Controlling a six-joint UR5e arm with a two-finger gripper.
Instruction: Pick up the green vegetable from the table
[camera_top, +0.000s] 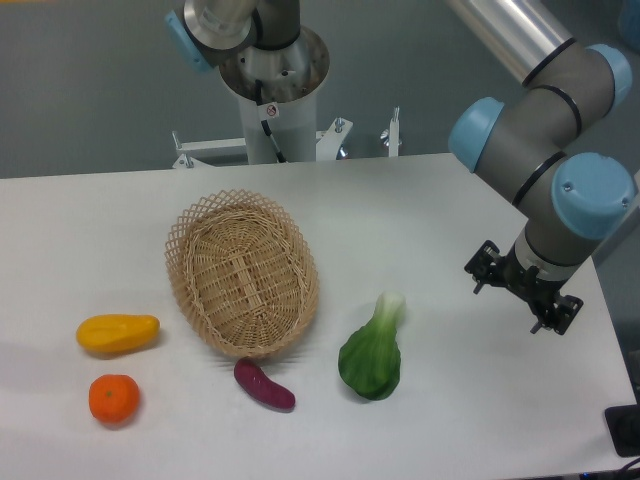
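The green vegetable (372, 350) lies on the white table (440, 210), right of centre near the front. Its dark green leaves point toward the front edge and its pale stem points away. My gripper (522, 290) hangs over the right side of the table, to the right of the vegetable and well apart from it. Its black mount and fingers show under the wrist. The fingers are partly hidden from this angle, but they stand open. Nothing is seen in the gripper.
An oval wicker basket (243, 272) sits left of the vegetable, with a small purple piece (264, 385) at its front. A yellow fruit (118, 333) and an orange (113, 398) lie at the front left. The arm's base (270, 80) stands behind the table.
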